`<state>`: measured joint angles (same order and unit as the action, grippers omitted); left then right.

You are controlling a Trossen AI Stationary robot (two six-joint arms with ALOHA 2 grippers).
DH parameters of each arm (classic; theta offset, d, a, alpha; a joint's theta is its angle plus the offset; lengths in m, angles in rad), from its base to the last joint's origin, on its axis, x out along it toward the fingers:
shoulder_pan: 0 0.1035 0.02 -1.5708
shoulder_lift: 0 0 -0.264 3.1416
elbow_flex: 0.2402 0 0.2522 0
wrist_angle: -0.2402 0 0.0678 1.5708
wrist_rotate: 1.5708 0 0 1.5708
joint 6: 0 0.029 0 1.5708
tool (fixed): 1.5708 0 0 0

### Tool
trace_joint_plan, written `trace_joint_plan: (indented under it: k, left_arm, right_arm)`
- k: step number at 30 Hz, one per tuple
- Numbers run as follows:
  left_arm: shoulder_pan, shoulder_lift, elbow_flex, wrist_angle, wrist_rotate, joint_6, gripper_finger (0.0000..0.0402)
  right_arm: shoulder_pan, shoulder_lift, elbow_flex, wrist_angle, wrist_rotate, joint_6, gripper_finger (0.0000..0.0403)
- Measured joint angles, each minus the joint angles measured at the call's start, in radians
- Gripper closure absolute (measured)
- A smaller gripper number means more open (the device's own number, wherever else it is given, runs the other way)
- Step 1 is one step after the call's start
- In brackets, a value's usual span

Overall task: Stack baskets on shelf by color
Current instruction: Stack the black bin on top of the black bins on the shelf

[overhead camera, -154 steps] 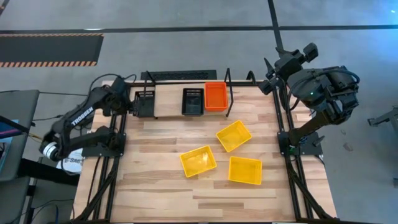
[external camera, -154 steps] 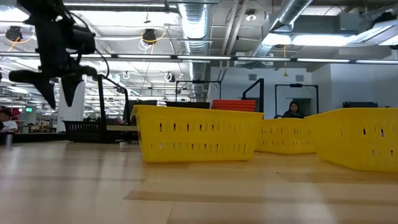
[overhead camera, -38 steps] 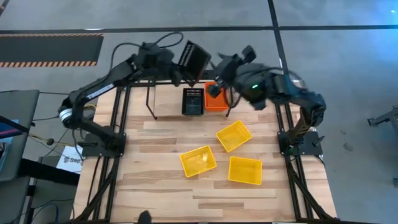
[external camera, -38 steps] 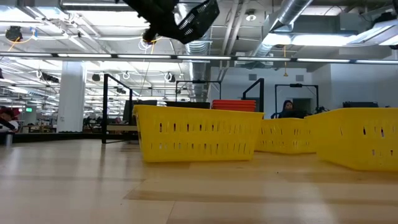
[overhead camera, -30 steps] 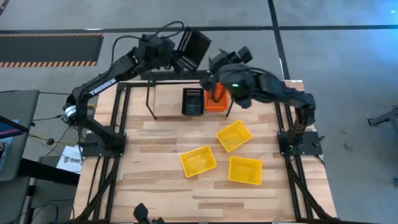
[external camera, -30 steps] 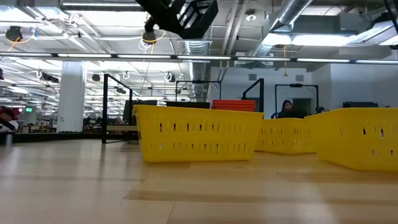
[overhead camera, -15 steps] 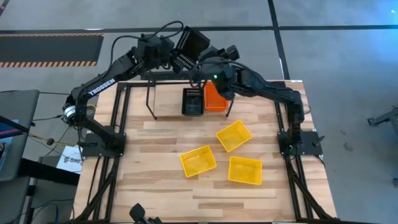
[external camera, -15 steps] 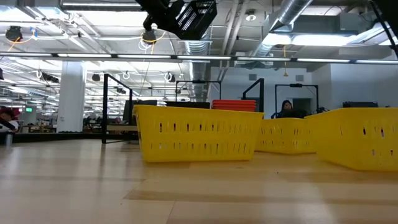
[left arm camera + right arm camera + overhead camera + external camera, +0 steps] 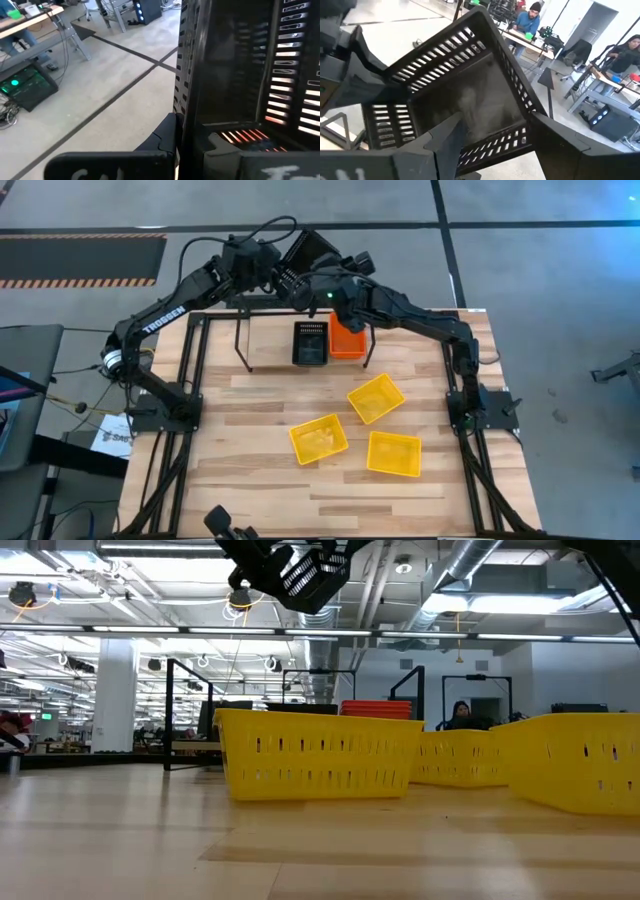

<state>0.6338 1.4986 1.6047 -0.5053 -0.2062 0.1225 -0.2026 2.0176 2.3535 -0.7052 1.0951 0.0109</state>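
My left gripper point(image 9: 283, 272) is shut on a black basket point(image 9: 306, 254), held high above the shelf's far edge and tipped on its side point(image 9: 310, 570). My right gripper point(image 9: 313, 282) is open at the same basket point(image 9: 470, 100); one finger point(image 9: 445, 142) stands in front of the basket's hollow and the other point(image 9: 555, 145) outside its wall. On the shelf point(image 9: 265, 345) sit another black basket point(image 9: 310, 343) and a red-orange basket point(image 9: 345, 342), partly hidden by my right arm. Three yellow baskets point(image 9: 376, 398), point(image 9: 319, 439), point(image 9: 394, 453) lie on the table. My left gripper holds the black basket by one slotted side wall point(image 9: 187, 75), one finger point(image 9: 167, 132) outside that wall and the other inside the hollow. The basket is lifted clear, tilted with its open side toward my right gripper. My right gripper straddles a wall point(image 9: 492, 145); whether it touches I cannot tell.
The shelf's black upright loops point(image 9: 240, 330) rise at its ends. Bare plank tabletop point(image 9: 250, 470) lies at the near left. In the low view the yellow baskets point(image 9: 315, 755) fill the middle and right, and a person point(image 9: 462, 715) sits far behind.
My right arm has reached toward the table's left and far edge, up to the held black basket, so its fingers now stand around one wall. My left gripper has lifted the basket off the table and moved it sideways.
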Motion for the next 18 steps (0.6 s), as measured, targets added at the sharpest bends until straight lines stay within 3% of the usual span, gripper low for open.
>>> trace_joint_plan:
  k: [8,12,18]
  left_arm:
    - [0.012,-0.001,0.0,-0.006,0.001,0.011,0.0401]
    - [0.019,-0.002,0.0,-0.004,-0.007,-0.01,0.0402]
    - [0.018,-0.002,0.0,0.13,0.036,-0.041,0.0402]
  right_arm:
    - [0.023,-0.051,-0.001,-0.009,0.006,-0.011,0.0162]
    - [0.092,-0.139,0.004,-0.063,0.1,0.021,0.0162]
    - [0.146,-0.17,0.001,-0.43,0.112,0.492,0.0163]
